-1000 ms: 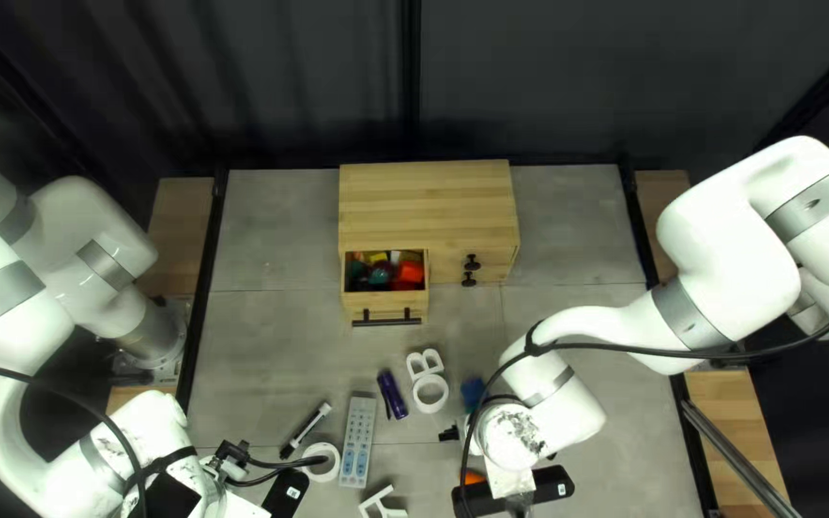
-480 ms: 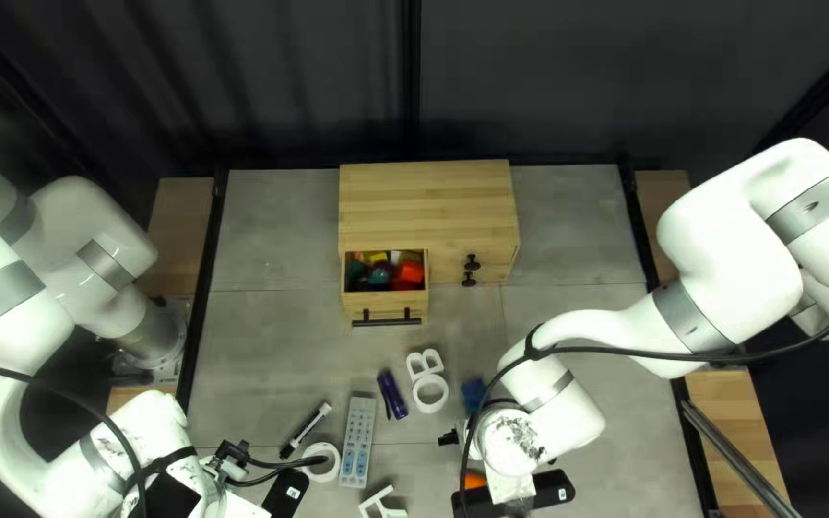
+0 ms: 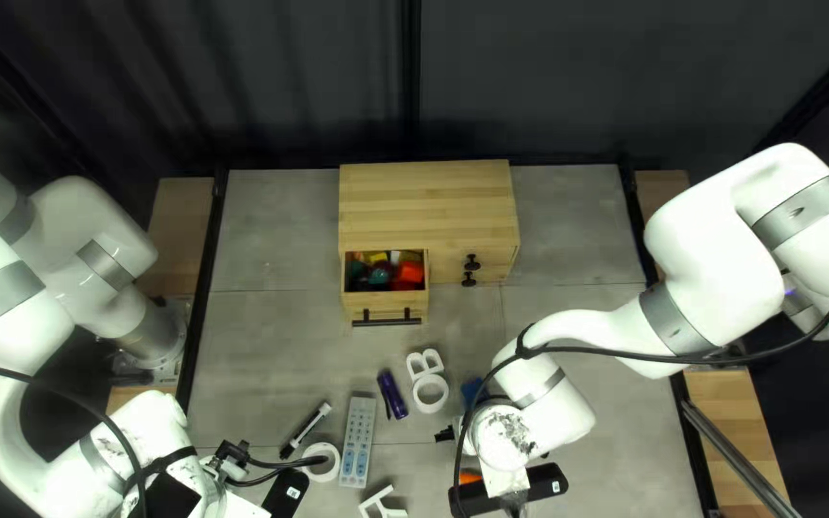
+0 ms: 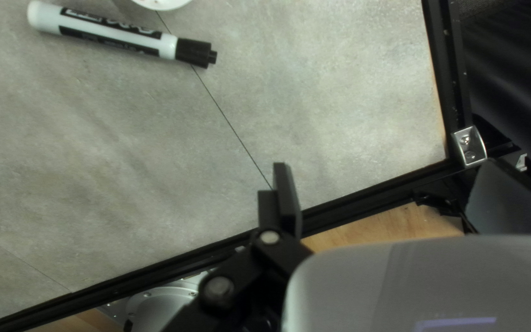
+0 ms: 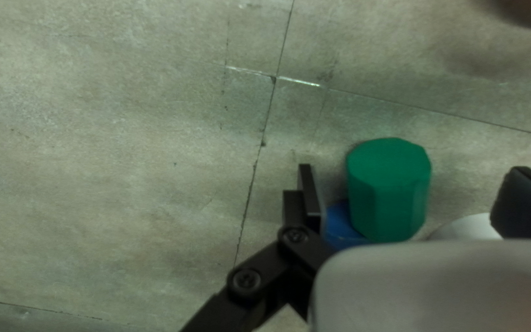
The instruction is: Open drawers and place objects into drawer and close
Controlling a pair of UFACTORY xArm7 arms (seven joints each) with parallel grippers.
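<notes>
Right claw (image 3: 509, 482) has its fingers spread, a green block (image 5: 389, 190) showing between them, a blue piece (image 5: 340, 226) beside it. Left claw (image 3: 242, 506) is spread too, a white marker (image 4: 112, 37) ahead on the table (image 4: 339, 92). Beneath the wooden cabinet's (image 3: 429, 201) top, one drawer (image 3: 386, 303) stands open, holding colourful objects (image 3: 409, 273). Nearer me lies a pale remote (image 3: 358, 441)

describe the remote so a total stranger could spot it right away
Start at the wooden cabinet with its drawer open. Below that drawer in the top left view lies a long, flat, pale remote. Its blue buttons set it apart from the nearby black-and-white marker.
</notes>
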